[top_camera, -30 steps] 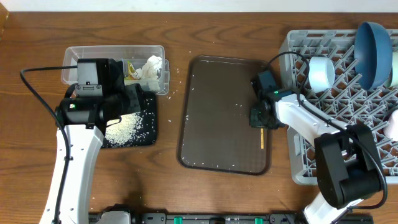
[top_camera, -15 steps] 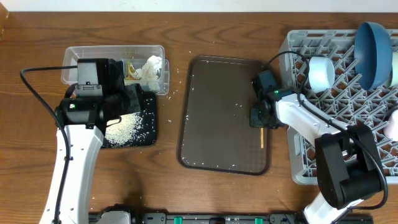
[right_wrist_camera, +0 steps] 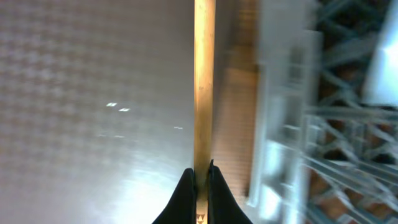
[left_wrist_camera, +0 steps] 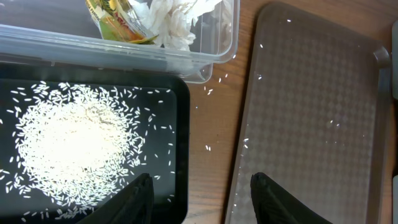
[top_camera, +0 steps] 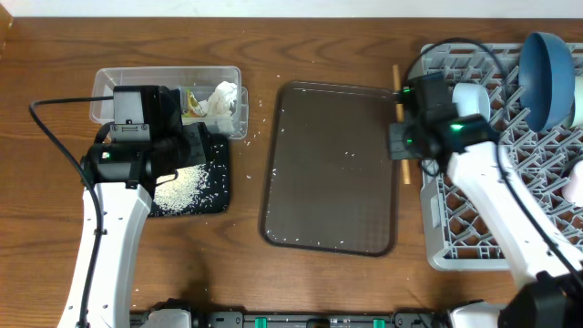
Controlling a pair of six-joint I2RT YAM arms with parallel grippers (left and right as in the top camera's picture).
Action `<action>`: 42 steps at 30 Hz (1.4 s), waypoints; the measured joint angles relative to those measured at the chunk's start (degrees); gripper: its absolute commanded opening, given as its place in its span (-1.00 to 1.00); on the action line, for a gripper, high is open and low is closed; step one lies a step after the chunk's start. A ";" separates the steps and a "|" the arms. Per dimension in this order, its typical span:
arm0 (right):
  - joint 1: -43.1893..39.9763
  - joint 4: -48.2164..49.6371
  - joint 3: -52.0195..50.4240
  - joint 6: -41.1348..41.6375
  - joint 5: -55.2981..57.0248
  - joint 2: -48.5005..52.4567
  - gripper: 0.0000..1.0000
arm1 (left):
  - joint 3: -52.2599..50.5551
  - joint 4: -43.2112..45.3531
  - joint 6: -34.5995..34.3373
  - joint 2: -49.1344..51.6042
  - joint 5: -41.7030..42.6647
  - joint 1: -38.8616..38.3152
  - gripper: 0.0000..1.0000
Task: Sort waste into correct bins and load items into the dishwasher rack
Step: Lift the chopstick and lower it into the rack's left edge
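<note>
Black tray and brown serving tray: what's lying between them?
Only a strip of wooden table with a few stray rice grains, clearest in the left wrist view.

Overhead faces straight down over the wooden table (top_camera: 237, 273); close wrist views past left end effector (left_wrist_camera: 201, 186) and right end effector (right_wrist_camera: 202, 178) share its flat brown tray (top_camera: 328, 200).

You have the thin wooden chopstick (right_wrist_camera: 204, 81) clamped in the right pincer (right_wrist_camera: 200, 180), running alongside the light-grey rack's (top_camera: 474, 241) left wall. The dark-blue bowl (top_camera: 547, 77) stands on edge in the rack's far corner. Crumpled napkins (top_camera: 221, 98) and the yellow-green wrapper (top_camera: 192, 102) lie in the clear tub (top_camera: 105, 77). Rice (top_camera: 178, 189) is heaped in the black tray (top_camera: 216, 193) just beside it.
</note>
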 measured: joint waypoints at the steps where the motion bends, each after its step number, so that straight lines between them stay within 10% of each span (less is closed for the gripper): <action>1: -1.53 -0.94 0.02 -0.37 0.00 -0.35 -0.98 | 0.00 0.00 0.00 0.00 0.00 0.00 0.06; 42: -11.80 -5.92 0.00 -5.40 0.59 -0.26 -0.52 | 0.00 0.02 0.02 0.00 -1.29 0.00 0.06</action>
